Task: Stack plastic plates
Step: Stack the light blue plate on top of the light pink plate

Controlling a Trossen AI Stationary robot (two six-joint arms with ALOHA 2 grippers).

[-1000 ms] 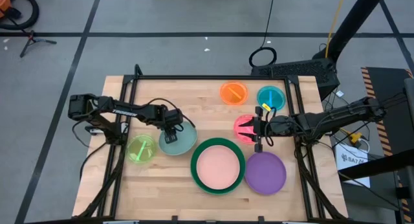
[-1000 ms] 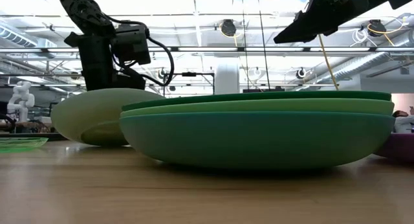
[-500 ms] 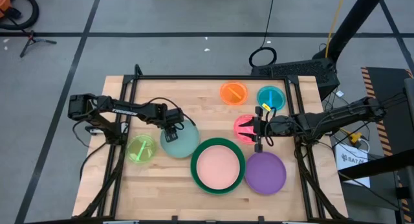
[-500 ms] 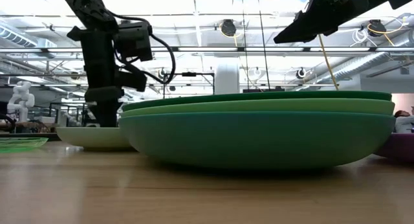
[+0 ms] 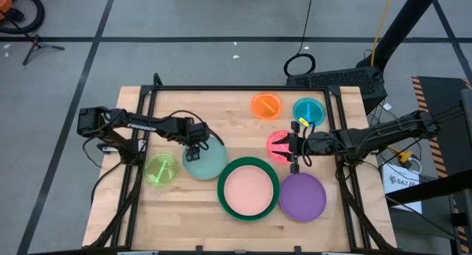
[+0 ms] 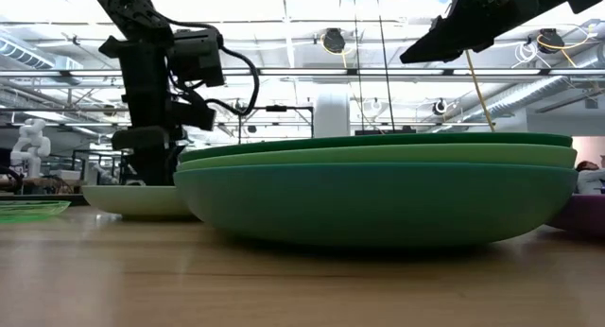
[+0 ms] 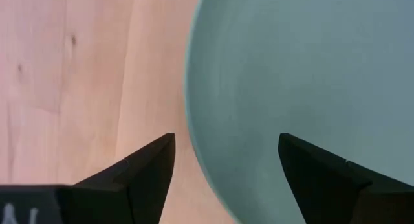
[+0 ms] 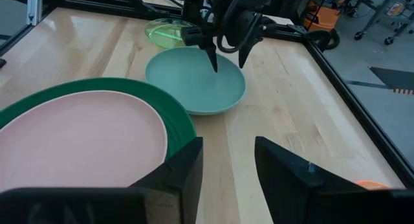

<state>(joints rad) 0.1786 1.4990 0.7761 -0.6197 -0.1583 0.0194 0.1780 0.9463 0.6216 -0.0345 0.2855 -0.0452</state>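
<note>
The mint plate point(image 5: 203, 159) point(image 8: 194, 88) lies flat on its underside on the table. My left gripper point(image 5: 193, 144) point(image 7: 226, 149) is open just above its far-left rim point(image 7: 194, 120), one finger over the wood and one over the plate's inside. A pink plate point(image 5: 248, 189) tops the stack of large plates point(image 6: 378, 199), which shows dark green, light green and teal layers. The purple plate point(image 5: 302, 197), magenta plate point(image 5: 280, 146), orange plate point(image 5: 266, 105), small teal plate point(image 5: 309, 110) and yellow-green plate point(image 5: 161, 169) lie singly. My right gripper point(image 5: 295, 148) point(image 8: 226, 156) hovers open, high over the magenta plate.
A black frame point(image 5: 147, 100) runs along the table's far, left and right edges. Bare wood point(image 5: 206, 111) shows at the far middle and along the near edge point(image 5: 177, 225). Cables and a stand point(image 5: 332, 78) sit beyond the far right corner.
A second ago the mint plate stood tipped up on one edge under my left gripper, its underside facing the low camera. It has dropped flat onto the table. My left gripper stays over the far-left rim and now stands clear of the plate. The right arm has kept still.
</note>
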